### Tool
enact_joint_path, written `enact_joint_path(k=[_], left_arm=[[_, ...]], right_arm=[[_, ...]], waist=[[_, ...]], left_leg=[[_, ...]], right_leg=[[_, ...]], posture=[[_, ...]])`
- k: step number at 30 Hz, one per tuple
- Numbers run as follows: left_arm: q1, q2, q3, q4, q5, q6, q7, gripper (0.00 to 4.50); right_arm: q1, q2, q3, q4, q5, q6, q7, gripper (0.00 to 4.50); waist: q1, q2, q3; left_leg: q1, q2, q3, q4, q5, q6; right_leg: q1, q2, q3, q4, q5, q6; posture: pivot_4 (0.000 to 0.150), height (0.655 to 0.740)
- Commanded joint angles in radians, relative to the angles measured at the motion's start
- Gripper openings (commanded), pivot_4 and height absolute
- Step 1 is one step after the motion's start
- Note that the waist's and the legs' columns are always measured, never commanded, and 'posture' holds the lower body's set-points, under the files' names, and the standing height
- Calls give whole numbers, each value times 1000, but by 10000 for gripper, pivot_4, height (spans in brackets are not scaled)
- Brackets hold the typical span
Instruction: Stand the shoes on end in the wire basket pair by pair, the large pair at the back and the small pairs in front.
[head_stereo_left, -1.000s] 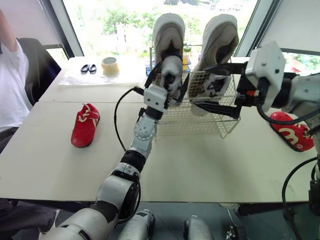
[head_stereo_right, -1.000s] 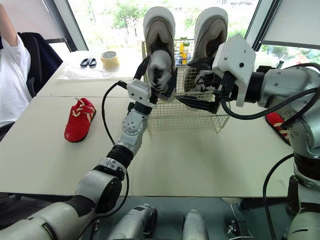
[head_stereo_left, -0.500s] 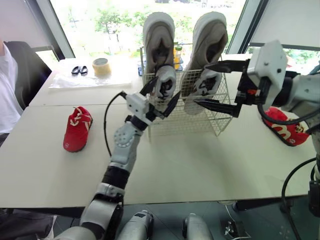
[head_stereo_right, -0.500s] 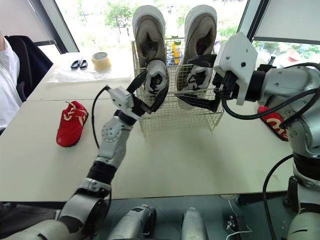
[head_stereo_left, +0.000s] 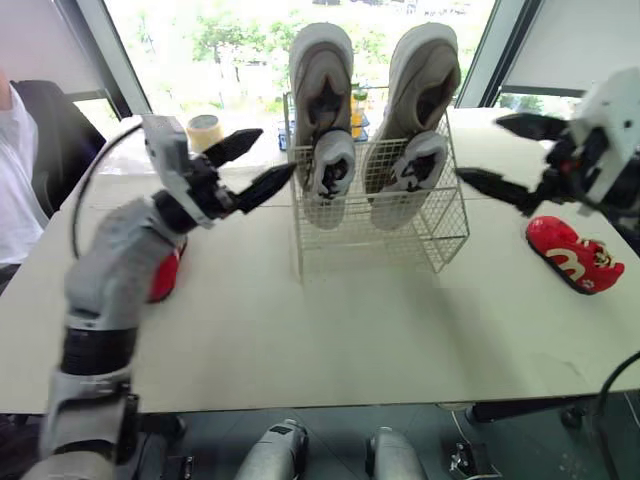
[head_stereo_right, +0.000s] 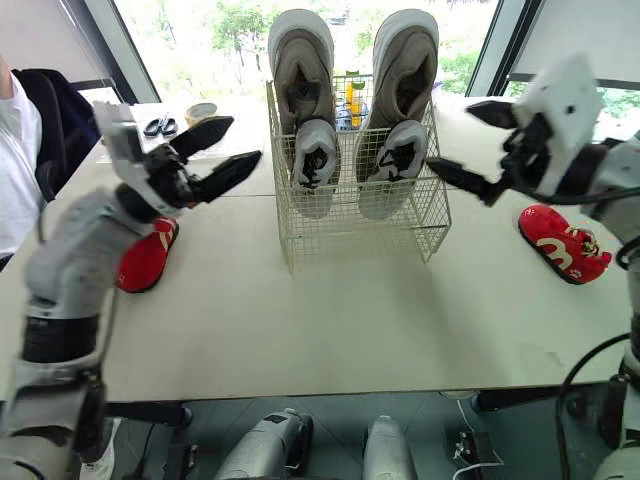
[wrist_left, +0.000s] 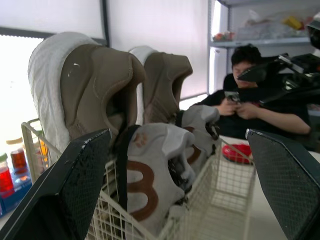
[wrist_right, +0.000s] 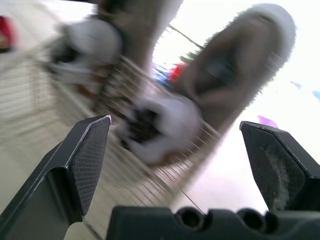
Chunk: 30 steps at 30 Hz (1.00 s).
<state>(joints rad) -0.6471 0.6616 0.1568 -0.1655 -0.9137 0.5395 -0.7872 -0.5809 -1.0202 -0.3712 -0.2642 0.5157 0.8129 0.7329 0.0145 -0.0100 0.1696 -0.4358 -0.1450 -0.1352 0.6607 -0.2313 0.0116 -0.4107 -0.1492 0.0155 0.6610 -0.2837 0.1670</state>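
Wire basket (head_stereo_left: 405, 243) | large pair (head_stereo_left: 322, 75) on end behind | small pair (head_stereo_left: 330, 170) front

The table (head_stereo_right: 300, 330) bears the wire basket (head_stereo_right: 352, 228), left red shoe (head_stereo_right: 142, 265), right red shoe (head_stereo_right: 560, 245), tape roll (head_stereo_left: 206, 129).

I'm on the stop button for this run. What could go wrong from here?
The large shoes stand far above the rim of the wire basket; an arm brushing them could topple them. The left red shoe is partly hidden behind the left arm, so a grasp may miss. Adding red shoes in front could knock over the small white shoes.
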Motion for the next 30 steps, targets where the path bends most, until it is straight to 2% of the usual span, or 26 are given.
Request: enact_joint_path(k=[1,6,10,15,21,30], left_arm=[[-44,62,32,5,-140,161,-112,44538],[-37,79,5,-31,-165,250,-181,44538],[-5,74,0,-78,-181,298,-212,44538],[20,61,13,-123,-207,336,-190,44538],[23,39,31,-145,-214,343,-128,44538],[28,24,41,-171,-215,332,-66,44538]], right_arm=[[82,-45,-97,127,-92,-10,-66,45000],[205,-90,-117,324,-158,-115,-15,45000],[234,-123,-71,581,-228,-256,36,45000],[140,-140,6,890,-273,-376,116,45000],[5,-124,86,1149,-322,-496,199,45000],[-114,-84,153,1402,-389,-581,207,45000]], waist=[[1,0,0],[-6,2,1],[-20,4,1],[-33,4,1],[-35,9,1],[-30,9,1]], left_leg=[[0,0,0,0,0,0],[0,0,1,-1,1,-2],[1,0,3,-3,2,-3],[5,1,4,-10,3,-4],[9,2,7,-14,3,-5],[9,2,8,-13,3,-5]], right_leg=[[0,0,0,0,0,0],[1,0,1,0,0,0],[1,0,3,0,0,0],[3,0,4,-4,0,0],[4,0,7,-6,-1,-1],[5,0,7,-7,0,-1]], posture=[[1500,7400],[1500,7400],[1500,7400],[1500,7400],[1500,7400],[1500,7400]])
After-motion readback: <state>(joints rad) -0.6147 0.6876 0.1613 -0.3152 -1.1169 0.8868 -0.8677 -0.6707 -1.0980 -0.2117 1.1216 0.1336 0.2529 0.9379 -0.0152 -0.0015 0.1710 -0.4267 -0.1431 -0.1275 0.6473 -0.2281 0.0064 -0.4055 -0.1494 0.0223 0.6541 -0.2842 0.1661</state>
